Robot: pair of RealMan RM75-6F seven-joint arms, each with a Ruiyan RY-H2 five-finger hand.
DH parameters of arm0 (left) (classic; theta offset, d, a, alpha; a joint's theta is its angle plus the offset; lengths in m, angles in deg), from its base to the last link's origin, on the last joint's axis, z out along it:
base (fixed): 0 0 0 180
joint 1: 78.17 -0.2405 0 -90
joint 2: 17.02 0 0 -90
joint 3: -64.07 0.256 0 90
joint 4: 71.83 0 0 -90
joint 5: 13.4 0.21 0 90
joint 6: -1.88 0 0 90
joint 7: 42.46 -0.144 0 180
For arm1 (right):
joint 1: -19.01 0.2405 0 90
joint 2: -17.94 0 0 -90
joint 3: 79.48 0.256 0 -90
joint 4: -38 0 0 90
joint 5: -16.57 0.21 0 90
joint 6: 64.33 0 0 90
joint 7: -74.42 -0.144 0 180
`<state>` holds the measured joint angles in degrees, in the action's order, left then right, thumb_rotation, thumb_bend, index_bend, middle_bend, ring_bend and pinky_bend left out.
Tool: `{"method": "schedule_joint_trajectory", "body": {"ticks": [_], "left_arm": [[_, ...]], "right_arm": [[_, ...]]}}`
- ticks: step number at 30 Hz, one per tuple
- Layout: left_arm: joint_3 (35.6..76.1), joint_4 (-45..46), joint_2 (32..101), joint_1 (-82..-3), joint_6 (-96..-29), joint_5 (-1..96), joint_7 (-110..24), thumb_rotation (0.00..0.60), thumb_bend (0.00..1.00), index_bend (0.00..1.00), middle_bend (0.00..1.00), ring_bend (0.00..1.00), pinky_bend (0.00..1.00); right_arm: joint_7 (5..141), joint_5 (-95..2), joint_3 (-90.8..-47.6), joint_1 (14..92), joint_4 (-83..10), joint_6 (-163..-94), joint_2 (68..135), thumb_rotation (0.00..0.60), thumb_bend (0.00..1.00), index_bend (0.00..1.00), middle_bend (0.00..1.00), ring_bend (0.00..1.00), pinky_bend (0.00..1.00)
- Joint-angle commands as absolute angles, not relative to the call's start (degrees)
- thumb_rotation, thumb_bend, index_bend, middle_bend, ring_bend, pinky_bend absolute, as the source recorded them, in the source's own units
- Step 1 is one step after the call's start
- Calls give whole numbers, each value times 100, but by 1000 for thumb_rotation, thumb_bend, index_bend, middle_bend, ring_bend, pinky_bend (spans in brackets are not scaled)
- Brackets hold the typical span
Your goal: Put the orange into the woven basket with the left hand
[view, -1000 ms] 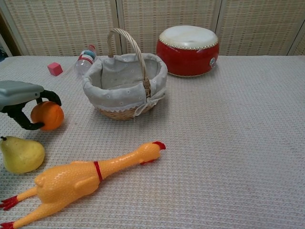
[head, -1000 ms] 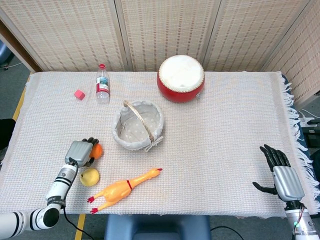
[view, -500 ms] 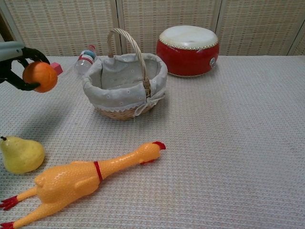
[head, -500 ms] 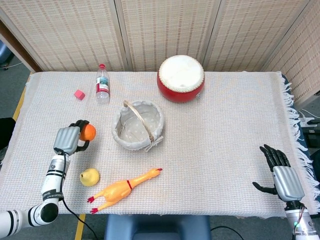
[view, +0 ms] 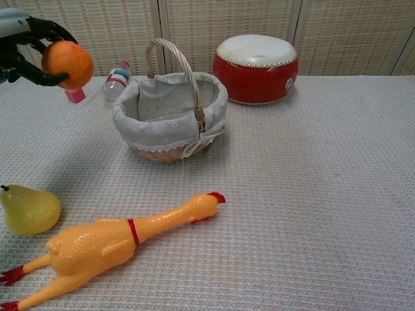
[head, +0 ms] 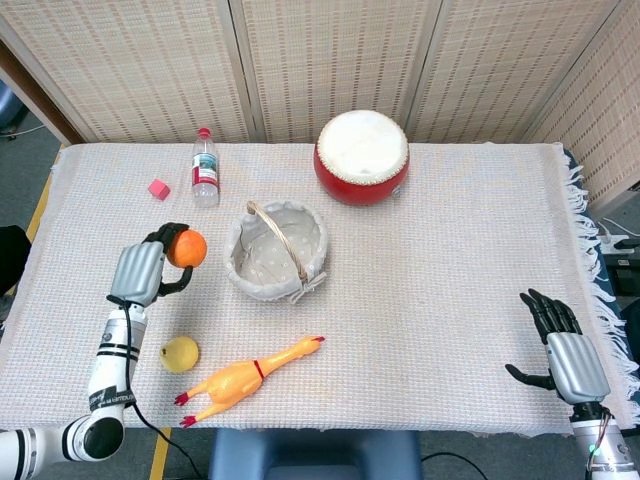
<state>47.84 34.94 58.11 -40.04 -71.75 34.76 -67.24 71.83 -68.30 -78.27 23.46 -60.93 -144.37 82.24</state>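
Left hand (head: 140,272) raised off the table, black fingers (view: 40,29) curled around the orange (head: 186,248), gripping it above the cloth to the left of the basket (head: 277,250), apart from the rim. Right hand (head: 566,353) far off to the right of the basket, near the table's edge, fingers spread and holding nothing. Orange round, evenly bright in colour, smooth-looking, about half wrapped by the fingers, its outer side bare toward the basket. One orange, one basket, one pear (head: 179,353), one rubber chicken (head: 245,380), one drum (head: 362,156), one bottle (head: 205,169), one small pink cube (head: 158,189). Basket woven, lined with pale grey dotted cloth folded over the rim, with a single arched handle (view: 172,65) across the top; nothing visible inside but the lining. Drum red with a white top, behind the basket and to its right. Bottle clear with a red cap, lying behind the basket to its left; cube further left of the bottle. Pear yellow, in front of the basket and to its left, in front of the raised hand. Chicken orange-yellow with red comb and feet, stretched out in front of the basket, just right of the pear. All resting on a white woven tablecloth (head: 430,260).
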Motion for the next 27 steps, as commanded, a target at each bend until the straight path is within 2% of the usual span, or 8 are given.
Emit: {"method": "schedule_joint_trajectory", "body": {"ticks": [1,11,18,21,24,26,27], "left_arm": [[4733,3579,5875,-3927,-7166,3483,-6805,600,640,715,665,631,733],[4548,3061,6476,-3239,-6707,3024,-7373,600,640,700,657,620,729],[4642,2588,7011,-2893,-6413,2825,-7541,600,629,607,593,565,683],[4672,2432,7163,-2812,-6303,2744,-7548,600,574,489,459,447,569],[4672,2337,7280,-2760,-6217,2700,-7477,600,484,256,190,197,379],[4669,2309,7305,-2738,-6166,2696,-7437,600,456,150,66,83,298],[4662,2300,7314,-2730,-6152,2691,-7416,600,450,121,36,55,278]], "right_arm": [[7190,-6841,-7831,2345,-6102,-14442,8224,600,27,0,0,0,0],[7153,-6737,-7787,2379,-6100,-14368,8231,600,27,0,0,0,0],[7082,-6667,-7759,2401,-6101,-14313,8218,600,27,0,0,0,0],[7070,-6660,-7759,2405,-6108,-14301,8214,600,27,0,0,0,0],[7053,-6644,-7754,2410,-6110,-14290,8211,600,27,0,0,0,0],[7050,-6635,-7750,2415,-6109,-14280,8209,600,27,0,0,0,0],[7052,-6632,-7749,2418,-6110,-14274,8209,600,27,0,0,0,0]]}}
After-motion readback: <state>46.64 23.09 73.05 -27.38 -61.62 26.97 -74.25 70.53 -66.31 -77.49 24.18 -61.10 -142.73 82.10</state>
